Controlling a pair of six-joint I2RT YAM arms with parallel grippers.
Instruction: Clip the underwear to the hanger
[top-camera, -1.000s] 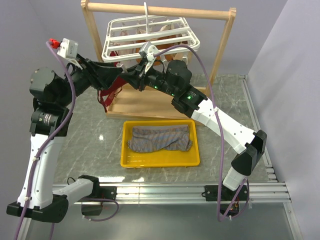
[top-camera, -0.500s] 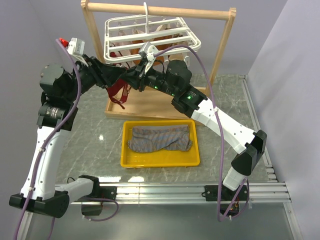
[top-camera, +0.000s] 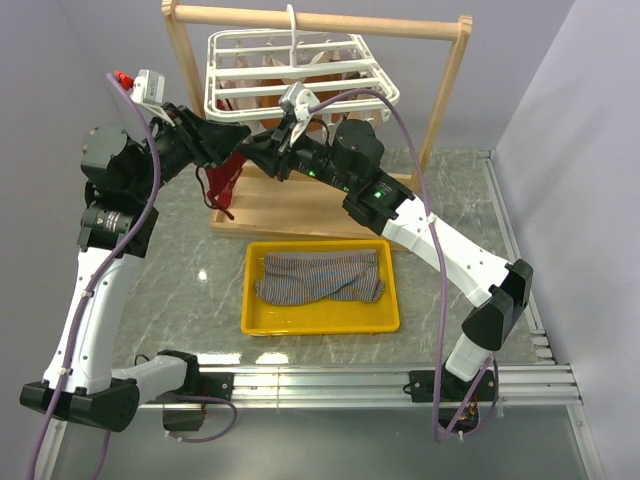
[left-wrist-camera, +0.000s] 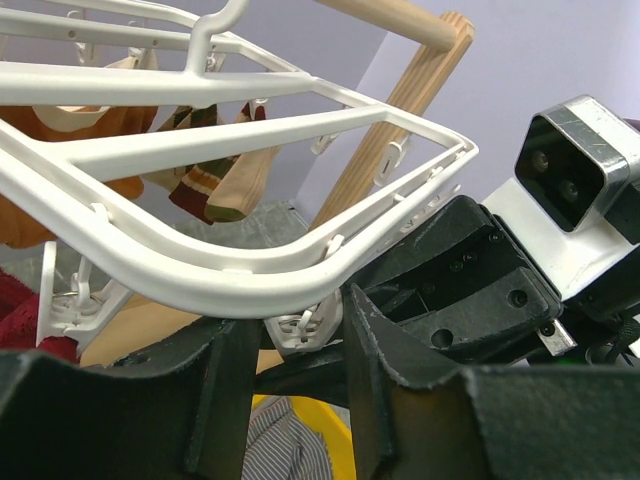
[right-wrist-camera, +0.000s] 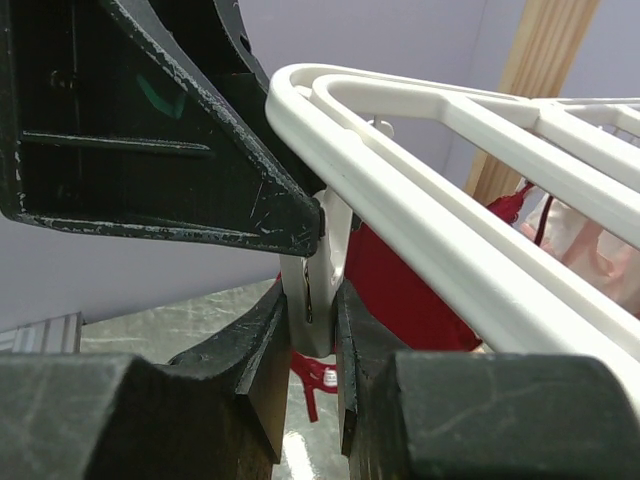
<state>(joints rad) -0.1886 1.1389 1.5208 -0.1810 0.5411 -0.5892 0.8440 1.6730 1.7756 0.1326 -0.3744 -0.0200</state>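
Right end effector (right-wrist-camera: 312, 312) pinches a clip (right-wrist-camera: 325, 240) under the hanger (right-wrist-camera: 420, 215) rim; left end effector (left-wrist-camera: 300, 395) fingers stand apart, apparently empty. Underwear (top-camera: 320, 277) lies in yellow tray (top-camera: 320, 325).

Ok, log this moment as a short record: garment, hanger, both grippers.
underwear: lying crumpled in the yellow tray, not clipped
hanger: hooked on the wooden stand
right gripper: shut on a clip under the hanger's rim
left gripper: just beside that clip; grip unclear
dark red underwear: hanging below the left gripper
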